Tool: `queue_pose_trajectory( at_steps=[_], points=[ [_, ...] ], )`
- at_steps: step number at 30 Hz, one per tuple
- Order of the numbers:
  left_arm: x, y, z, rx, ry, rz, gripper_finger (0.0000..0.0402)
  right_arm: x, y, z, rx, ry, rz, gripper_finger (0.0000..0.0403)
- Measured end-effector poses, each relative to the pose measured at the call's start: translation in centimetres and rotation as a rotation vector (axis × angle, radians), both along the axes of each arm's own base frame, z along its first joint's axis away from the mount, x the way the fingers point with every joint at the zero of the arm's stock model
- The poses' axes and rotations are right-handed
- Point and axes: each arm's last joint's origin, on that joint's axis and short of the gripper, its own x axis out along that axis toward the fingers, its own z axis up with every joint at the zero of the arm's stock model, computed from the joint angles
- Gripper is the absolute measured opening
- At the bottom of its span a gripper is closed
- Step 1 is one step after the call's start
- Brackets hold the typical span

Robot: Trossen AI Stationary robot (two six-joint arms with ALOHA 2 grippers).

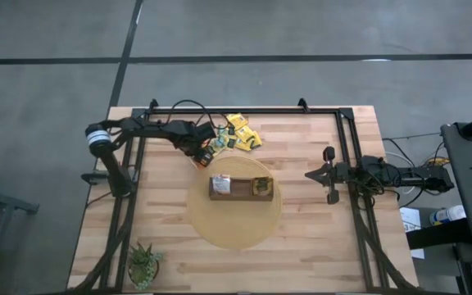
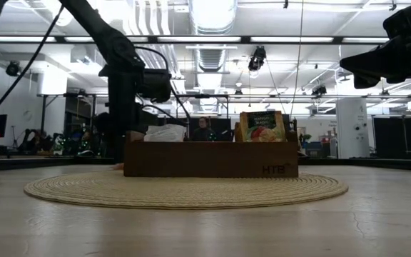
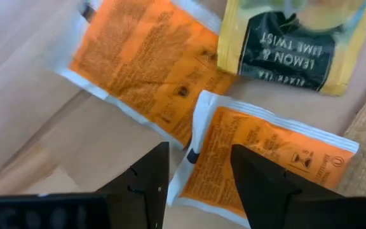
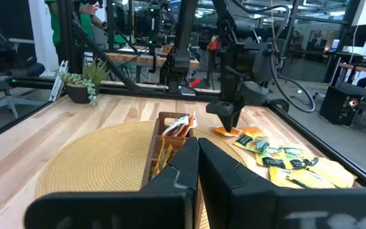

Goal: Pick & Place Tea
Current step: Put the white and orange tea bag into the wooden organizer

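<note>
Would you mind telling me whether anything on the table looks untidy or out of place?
The loose tea sachets lie in a jumbled, overlapping heap behind the mat, turned every way. Under the left hand, two orange sachets lie askew, one overlapping the other. The box sits straight on the mat. Nothing looks damaged.

Light wooden table (image 1: 318, 246) under both pincers, edged by a black metal frame (image 1: 244, 109). Round woven mat (image 1: 236, 233) flat on the boards, between the left pincer (image 1: 206, 157) and the right pincer (image 1: 310, 174), its rim near the left one. Long dark-brown compartmented box (image 1: 242, 187) on the mat's far half, close to the left pincer, well apart from the right. Small green potted plant (image 1: 144, 264) at the table's near corner on the left pincer's side, well apart from it. Grey floor (image 1: 301, 33) all round. Loose cables (image 1: 400, 156) and a grey cart (image 1: 469, 180) behind the right pincer, off the table.
</note>
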Motion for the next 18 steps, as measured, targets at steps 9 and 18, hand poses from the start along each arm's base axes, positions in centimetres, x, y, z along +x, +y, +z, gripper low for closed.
queue_pose_trajectory(
  at_steps=[9,18],
  points=[
    [0.0,-0.2,0.2,-0.008,-0.007,-0.007,0.0084,0.0,0.0,0.0,0.000,-0.001,0.000,0.0009],
    [0.0,-0.7,0.9,-0.017,-0.009,-0.046,0.0002,0.0,0.0,0.0,0.000,0.000,0.000,0.0008]
  ],
)
